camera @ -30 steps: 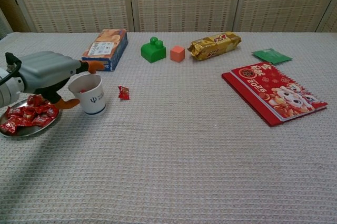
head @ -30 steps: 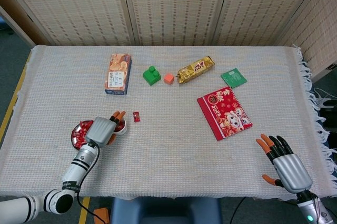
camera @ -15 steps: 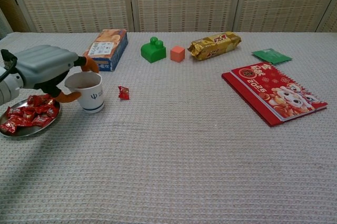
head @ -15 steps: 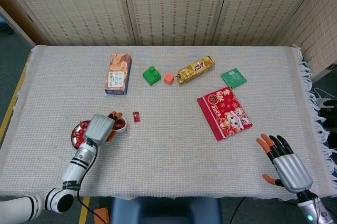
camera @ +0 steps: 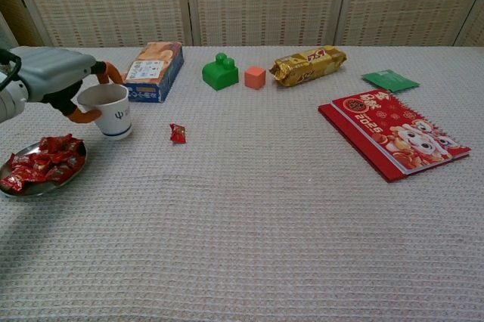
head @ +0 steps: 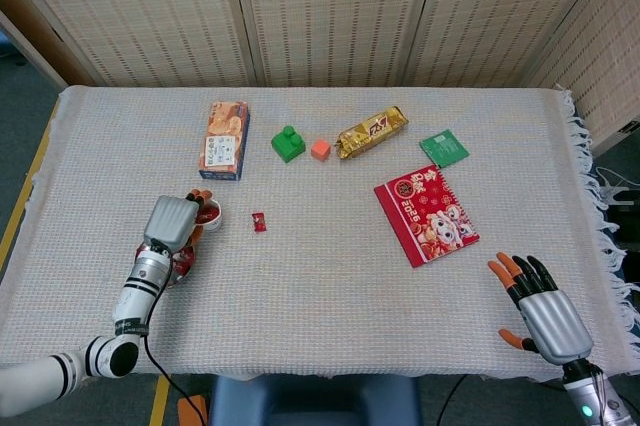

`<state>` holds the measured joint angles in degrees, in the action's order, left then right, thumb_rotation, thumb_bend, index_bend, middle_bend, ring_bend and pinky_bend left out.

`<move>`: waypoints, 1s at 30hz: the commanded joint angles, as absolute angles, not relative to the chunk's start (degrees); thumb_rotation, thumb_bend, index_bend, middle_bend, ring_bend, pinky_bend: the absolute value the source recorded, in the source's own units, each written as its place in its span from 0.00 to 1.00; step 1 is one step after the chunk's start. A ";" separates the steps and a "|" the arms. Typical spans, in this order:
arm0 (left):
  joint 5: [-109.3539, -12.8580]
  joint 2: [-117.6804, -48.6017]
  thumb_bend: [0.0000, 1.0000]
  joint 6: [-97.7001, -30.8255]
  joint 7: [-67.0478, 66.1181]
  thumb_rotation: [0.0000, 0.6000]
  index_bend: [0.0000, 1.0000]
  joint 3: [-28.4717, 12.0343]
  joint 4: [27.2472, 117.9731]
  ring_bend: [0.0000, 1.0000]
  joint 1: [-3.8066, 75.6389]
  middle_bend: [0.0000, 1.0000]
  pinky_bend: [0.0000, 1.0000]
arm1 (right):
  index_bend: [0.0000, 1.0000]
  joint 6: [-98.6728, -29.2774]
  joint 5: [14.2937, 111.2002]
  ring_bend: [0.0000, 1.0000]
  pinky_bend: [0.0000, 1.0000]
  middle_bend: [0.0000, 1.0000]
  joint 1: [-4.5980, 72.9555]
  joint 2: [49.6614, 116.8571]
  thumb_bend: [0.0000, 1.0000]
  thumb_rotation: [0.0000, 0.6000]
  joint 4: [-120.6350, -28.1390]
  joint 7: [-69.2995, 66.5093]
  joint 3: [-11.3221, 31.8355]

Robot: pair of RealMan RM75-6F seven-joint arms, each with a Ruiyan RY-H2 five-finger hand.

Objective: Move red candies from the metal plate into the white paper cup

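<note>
Your left hand [camera: 53, 80] has its fingers closed around the cup [camera: 107, 109], which stands at 1 o'clock of the plate [camera: 30, 186] with the red candies [camera: 41, 162]. One candy [camera: 178, 133] lies at 3 o'clock of the cup. Your right hand [head: 542, 312] is held above the near table edge, fingers apart.

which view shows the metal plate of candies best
The chest view: the metal plate lies unobstructed, its red candies plainly piled. In the head view the left hand covers most of it, leaving only an edge showing.
</note>
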<state>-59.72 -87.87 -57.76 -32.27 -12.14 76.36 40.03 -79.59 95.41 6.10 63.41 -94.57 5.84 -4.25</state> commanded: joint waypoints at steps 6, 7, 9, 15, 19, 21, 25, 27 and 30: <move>-58.85 -89.33 0.39 -56.28 -31.48 1.00 0.16 -12.15 73.18 0.73 41.58 0.25 1.00 | 0.00 -79.63 95.12 0.00 0.00 0.00 6.04 63.51 0.06 1.00 -94.71 6.10 -4.12; -58.97 -89.43 0.39 -56.32 -31.61 1.00 0.14 -12.00 73.03 0.73 41.68 0.22 1.00 | 0.00 -79.61 95.08 0.00 0.00 0.00 6.04 63.53 0.06 1.00 -94.70 6.14 -4.11; -58.80 -89.40 0.39 -55.98 -32.00 1.00 0.09 -11.63 73.16 0.72 41.85 0.17 1.00 | 0.00 -79.64 95.05 0.00 0.00 0.00 6.03 63.52 0.06 1.00 -94.72 6.14 -4.08; -60.54 -88.22 0.39 -58.16 -32.56 1.00 0.01 -10.88 76.32 0.71 41.62 0.03 1.00 | 0.00 -80.09 95.42 0.00 0.00 0.00 5.86 63.34 0.06 1.00 -94.76 5.90 -4.20; -60.94 -87.87 0.39 -58.72 -32.64 1.00 0.00 -10.77 77.14 0.71 41.51 0.01 1.00 | 0.00 -80.12 95.54 0.00 0.00 0.00 5.86 63.30 0.06 1.00 -94.77 5.82 -4.25; -60.85 -87.36 0.39 -59.10 -32.98 1.00 0.01 -10.81 78.13 0.71 41.47 0.01 1.00 | 0.00 -80.26 95.73 0.00 0.00 0.00 5.82 63.24 0.06 1.00 -94.75 5.68 -4.31; -67.31 -86.28 0.39 -63.00 -30.28 1.00 0.06 -8.50 83.31 0.71 39.79 0.10 1.00 | 0.00 -80.42 95.91 0.00 0.00 0.00 5.78 63.22 0.06 1.00 -94.69 5.54 -4.35; -71.04 -87.85 0.39 -65.69 -30.41 1.00 0.08 -7.00 83.47 0.72 39.13 0.15 1.00 | 0.00 -79.91 96.09 0.00 0.00 0.00 6.00 63.27 0.06 1.00 -94.71 5.68 -4.51; -76.39 -92.92 0.38 -71.05 -32.47 1.00 0.12 -4.95 79.60 0.75 38.00 0.21 1.00 | 0.00 -79.85 96.36 0.00 0.00 0.00 6.06 63.25 0.06 1.00 -94.74 5.60 -4.64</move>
<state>-71.01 -88.66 -65.81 -31.49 -7.60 81.58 39.55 -79.82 96.34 6.06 63.26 -94.74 5.63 -4.64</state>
